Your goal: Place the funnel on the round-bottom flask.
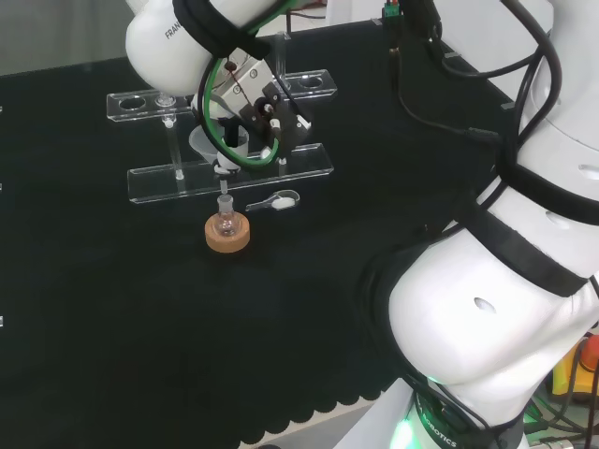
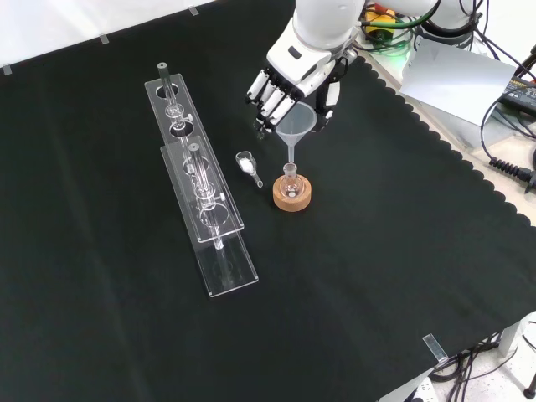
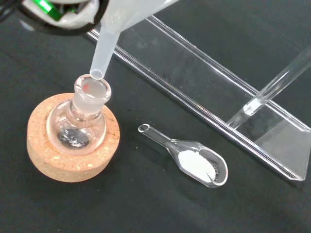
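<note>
One flask (image 3: 82,121), one funnel (image 3: 109,34), one scoop (image 3: 194,161)

From my console the bench cover reads as matt black cloth (image 2: 402,251), finely woven, with a scalloped edge. The small round-bottom flask (image 3: 77,124) is clear, glossy glass, its neck frosted at the mouth. It sits in a tan cork ring stand (image 3: 41,155), rough and grainy. The translucent white plastic funnel (image 2: 296,124) looks smooth and slightly milky. I see a clear glass scoop (image 3: 197,162) holding fine white powder. The two-tier rack (image 2: 219,251) is clear, shiny acrylic. The black and white hand (image 2: 285,88) has smooth, hard-looking plastic shells.
</note>
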Available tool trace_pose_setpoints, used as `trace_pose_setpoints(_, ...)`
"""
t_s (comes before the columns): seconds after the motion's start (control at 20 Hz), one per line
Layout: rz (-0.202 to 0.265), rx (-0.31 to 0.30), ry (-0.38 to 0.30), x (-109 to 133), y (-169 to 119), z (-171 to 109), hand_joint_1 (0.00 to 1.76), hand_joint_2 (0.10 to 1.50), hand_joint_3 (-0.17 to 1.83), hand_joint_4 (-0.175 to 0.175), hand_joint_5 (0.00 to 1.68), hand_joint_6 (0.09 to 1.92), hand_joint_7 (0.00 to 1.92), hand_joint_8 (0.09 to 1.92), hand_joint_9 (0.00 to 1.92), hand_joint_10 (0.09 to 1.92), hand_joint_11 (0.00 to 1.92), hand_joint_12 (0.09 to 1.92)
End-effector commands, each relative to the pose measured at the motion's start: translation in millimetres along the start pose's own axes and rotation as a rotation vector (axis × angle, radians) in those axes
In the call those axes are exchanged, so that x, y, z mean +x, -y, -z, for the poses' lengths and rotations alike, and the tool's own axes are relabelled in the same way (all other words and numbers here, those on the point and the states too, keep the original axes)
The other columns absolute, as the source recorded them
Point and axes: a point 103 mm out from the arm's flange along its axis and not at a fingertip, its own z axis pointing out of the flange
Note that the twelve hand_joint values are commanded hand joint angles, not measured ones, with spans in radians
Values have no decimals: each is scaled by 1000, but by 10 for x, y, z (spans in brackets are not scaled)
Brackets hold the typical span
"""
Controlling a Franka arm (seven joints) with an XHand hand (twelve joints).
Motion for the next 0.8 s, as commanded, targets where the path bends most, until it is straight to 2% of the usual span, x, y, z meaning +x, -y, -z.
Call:
trace_pose_setpoints(0.05,10,8,5,74,-24,-24,1004,702,686,-67,653,842,631,792,1086,620,708,1124)
trace_pose_setpoints(0.8,8,17,-12,8,-34,-157,1005,701,688,-69,651,846,628,798,1083,622,709,1121)
